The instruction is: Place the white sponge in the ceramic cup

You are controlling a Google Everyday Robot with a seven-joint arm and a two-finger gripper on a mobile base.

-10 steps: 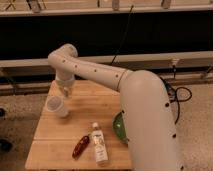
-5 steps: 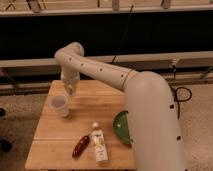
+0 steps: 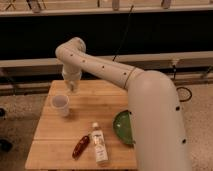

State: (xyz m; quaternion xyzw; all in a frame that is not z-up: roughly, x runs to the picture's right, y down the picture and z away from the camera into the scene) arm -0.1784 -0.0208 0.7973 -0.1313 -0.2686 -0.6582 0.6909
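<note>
The ceramic cup is small, plain and white, and stands upright on the left part of the wooden table. My gripper hangs at the end of the white arm, just above and to the right of the cup's mouth, at the table's back left. The white sponge does not show anywhere; I cannot tell whether it is in the cup or in the gripper.
A clear bottle with a white label lies near the table's front edge, with a dark red object to its left. A green bowl sits at the right edge, partly behind my arm. A dark wall and rails run behind the table.
The gripper has moved a little up and to the right, away from the cup's mouth. The cup has tipped back upright; the bottle and the bowl have not moved.
</note>
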